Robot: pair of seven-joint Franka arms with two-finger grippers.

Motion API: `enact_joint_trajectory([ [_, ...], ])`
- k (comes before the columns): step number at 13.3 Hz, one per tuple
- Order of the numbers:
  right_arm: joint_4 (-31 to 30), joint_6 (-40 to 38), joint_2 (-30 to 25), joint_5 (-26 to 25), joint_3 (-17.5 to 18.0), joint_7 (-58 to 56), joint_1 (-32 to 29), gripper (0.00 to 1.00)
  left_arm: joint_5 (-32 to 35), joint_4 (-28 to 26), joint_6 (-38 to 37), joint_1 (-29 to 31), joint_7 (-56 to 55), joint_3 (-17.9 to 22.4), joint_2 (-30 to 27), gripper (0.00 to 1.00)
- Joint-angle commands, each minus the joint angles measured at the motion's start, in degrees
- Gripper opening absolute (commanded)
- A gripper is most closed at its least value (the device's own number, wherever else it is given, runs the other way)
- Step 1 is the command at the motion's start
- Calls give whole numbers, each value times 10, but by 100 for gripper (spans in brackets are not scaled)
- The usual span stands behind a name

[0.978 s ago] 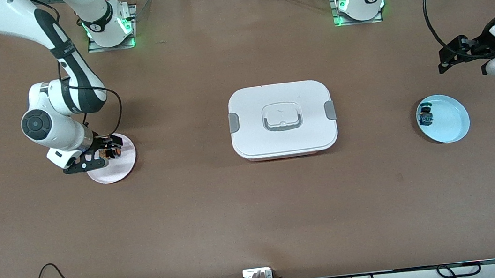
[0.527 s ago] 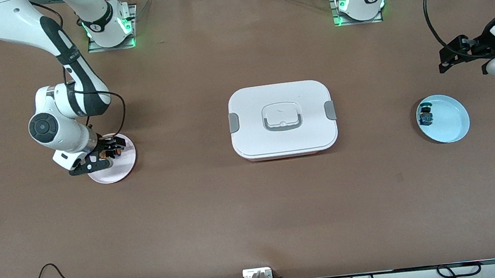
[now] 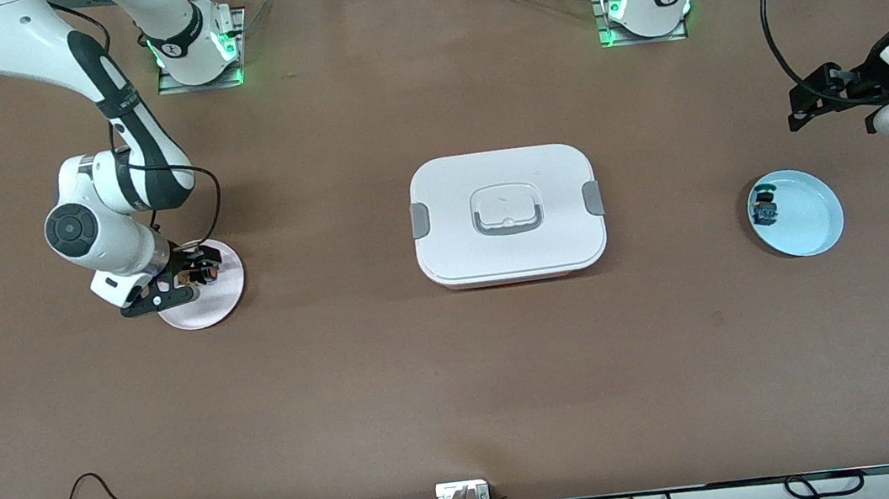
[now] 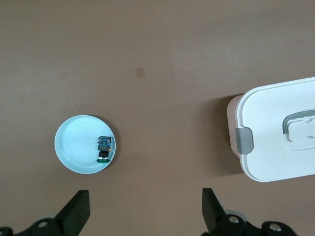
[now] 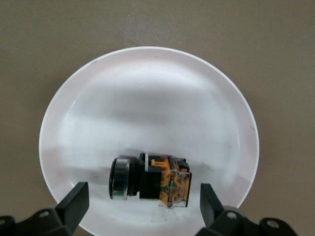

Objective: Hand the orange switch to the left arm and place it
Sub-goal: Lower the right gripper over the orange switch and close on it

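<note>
The orange switch [image 5: 152,182] lies on its side on a pale pink plate [image 5: 147,108] toward the right arm's end of the table; it also shows in the front view [image 3: 206,272]. My right gripper [image 5: 143,199] is open just above the plate [image 3: 205,306], one finger on each side of the switch and neither touching it. The right gripper [image 3: 192,277] holds nothing. The white box [image 3: 506,212] stands at the table's middle. My left gripper [image 3: 808,101] is open and empty, and waits in the air at the left arm's end of the table.
A light blue plate [image 3: 813,221] with a blue-and-black switch [image 3: 764,208] sits toward the left arm's end. In the left wrist view the blue plate [image 4: 76,147], the blue switch [image 4: 104,149] and the box's corner [image 4: 275,132] show. Cables hang at the table's near edge.
The right arm's wrist has shifted slightly over the pink plate, with its gripper still open around the switch. The left arm has not moved.
</note>
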Motion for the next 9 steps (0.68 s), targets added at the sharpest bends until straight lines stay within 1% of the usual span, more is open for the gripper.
enact_joint_trajectory([
  [1,-1,11,7,10,2,-17,-5,100,4,16,-14,0,6,0,2,100],
  [6,-1,26,20,10,2,-18,-7,100,4,17,-14,0,6,0,3,100],
  [7,-1,27,23,10,2,-18,-7,100,5,31,-14,0,6,1,5,100],
  [9,-1,36,30,11,2,-17,-6,100,5,34,-14,-1,6,1,6,100],
])
